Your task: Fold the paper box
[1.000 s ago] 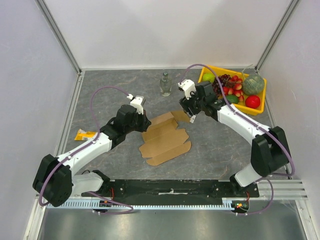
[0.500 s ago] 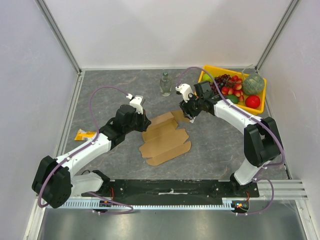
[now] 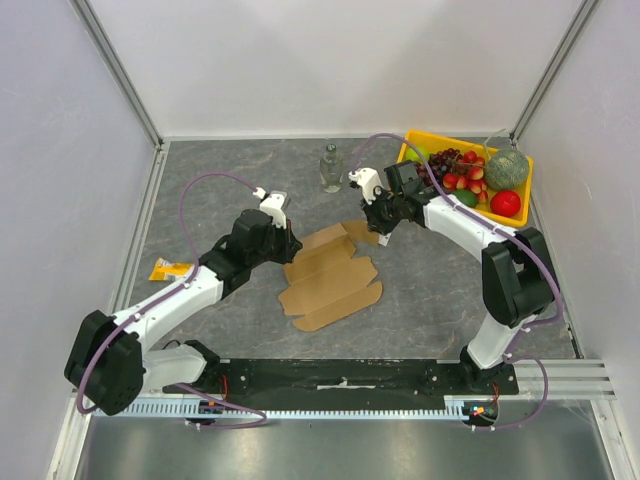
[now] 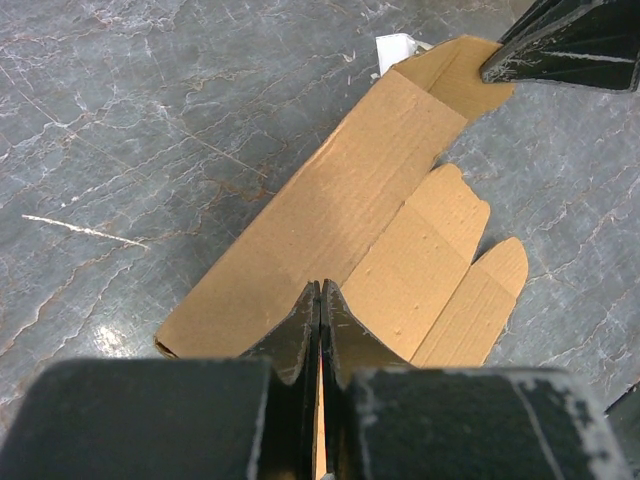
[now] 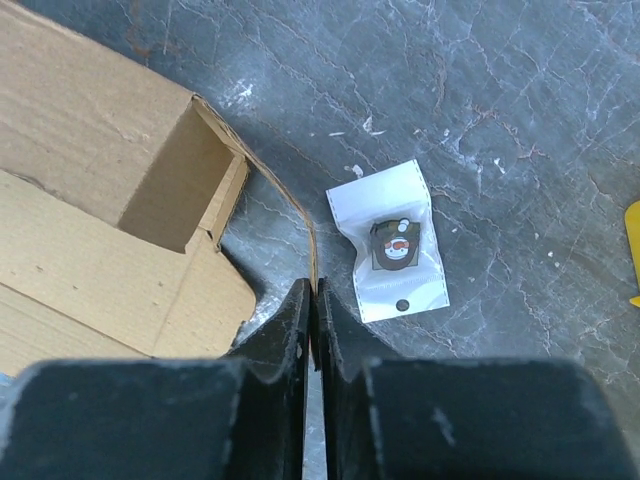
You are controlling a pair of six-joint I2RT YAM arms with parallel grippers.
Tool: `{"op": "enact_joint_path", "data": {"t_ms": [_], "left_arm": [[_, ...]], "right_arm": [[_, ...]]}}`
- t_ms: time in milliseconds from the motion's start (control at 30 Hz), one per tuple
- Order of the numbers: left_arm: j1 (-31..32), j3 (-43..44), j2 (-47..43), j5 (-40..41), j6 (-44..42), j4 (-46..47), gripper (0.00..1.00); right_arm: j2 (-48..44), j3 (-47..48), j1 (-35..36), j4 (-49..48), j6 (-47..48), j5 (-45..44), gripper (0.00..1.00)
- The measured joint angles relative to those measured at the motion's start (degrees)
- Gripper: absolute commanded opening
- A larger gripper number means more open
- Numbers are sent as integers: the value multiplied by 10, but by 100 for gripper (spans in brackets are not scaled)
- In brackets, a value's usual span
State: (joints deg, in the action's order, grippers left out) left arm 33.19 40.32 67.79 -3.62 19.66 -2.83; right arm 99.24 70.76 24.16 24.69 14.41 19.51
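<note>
The paper box (image 3: 330, 280) is a brown corrugated sheet lying mostly flat mid-table, with its far strip raised into an open sleeve (image 5: 170, 185). My right gripper (image 3: 378, 228) is at the far right end of the box. In the right wrist view its jaws (image 5: 312, 288) are shut on the thin edge of an upright end flap. My left gripper (image 3: 287, 243) is at the box's left edge, shut. Its tips (image 4: 320, 290) hover above the box, clear of the long raised panel (image 4: 340, 200), and I see no flap pinched between them. The right fingers (image 4: 565, 50) show at the far end.
A small white sachet (image 5: 395, 245) lies on the table just beyond the right fingertips. A glass bottle (image 3: 331, 168) stands behind the box. The yellow fruit tray (image 3: 450, 136) is at the back right. A yellow packet (image 3: 170, 268) lies at the left.
The right gripper moved left and down to the box's far end flap and closed from wide open onto its edge. The left arm and the box stayed still.
</note>
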Motion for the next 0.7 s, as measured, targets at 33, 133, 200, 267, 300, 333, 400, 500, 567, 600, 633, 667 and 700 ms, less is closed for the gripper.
{"op": "enact_joint_path", "data": {"t_ms": [33,133,200,267,300,333,400,500,567,600,633,667,700], "left_arm": [[0,0,1,0,0,0,2],[0,0,4,0,0,0,2],[0,0,7,0,0,0,2],[0,0,9,0,0,0,2],[0,0,10,0,0,0,2],[0,0,10,0,0,0,2],[0,0,11,0,0,0,2],[0,0,11,0,0,0,2],[0,0,10,0,0,0,2],[0,0,10,0,0,0,2],[0,0,11,0,0,0,2],[0,0,10,0,0,0,2],[0,0,11,0,0,0,2]], "right_arm": [[0,2,0,1,-2,2,10],[0,9,0,5,-10,5,10],[-1,14,0,9,-16,10,10],[-2,20,0,15,-21,14,10],[-3,24,1,20,-24,15,10],[-3,27,1,23,-26,15,10],[-7,34,4,31,-31,16,10],[-12,41,12,38,-38,16,10],[-13,45,21,43,-42,16,10],[-13,47,27,45,-44,16,10],[-13,47,33,46,-47,15,10],[-13,47,39,48,-49,14,10],[-13,47,45,49,-51,12,10]]}}
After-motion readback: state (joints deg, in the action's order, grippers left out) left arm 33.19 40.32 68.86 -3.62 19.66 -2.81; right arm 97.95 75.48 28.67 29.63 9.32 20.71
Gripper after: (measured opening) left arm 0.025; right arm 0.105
